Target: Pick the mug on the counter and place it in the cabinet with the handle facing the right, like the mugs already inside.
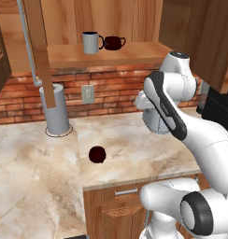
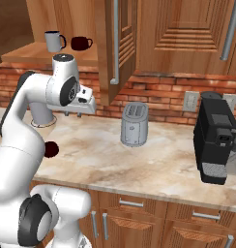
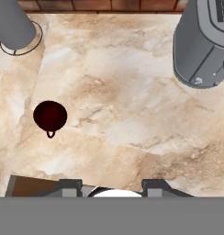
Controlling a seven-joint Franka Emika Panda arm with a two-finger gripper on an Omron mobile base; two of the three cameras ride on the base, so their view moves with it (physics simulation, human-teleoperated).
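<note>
1. The mug stands alone on the counter, left of centre in the left base view.
2. A canister stands on the counter behind it, toward the upper left.
3. In the cabinet above, 2 mugs sit side by side on the shelf.
4. In the right base view, a toaster stands at centre and a coffee machine at right, both on the counter.

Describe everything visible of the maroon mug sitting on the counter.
The mug is squat, round-bellied, glossy dark maroon, almost black in its opening. It stands upright on the marbled counter, apart from the grey cylinder and the toaster. Its small loop handle shows in the hand view, pointing toward the counter's front edge. Nothing touches it but the counter; the gripper hangs above, off to one side.
</note>
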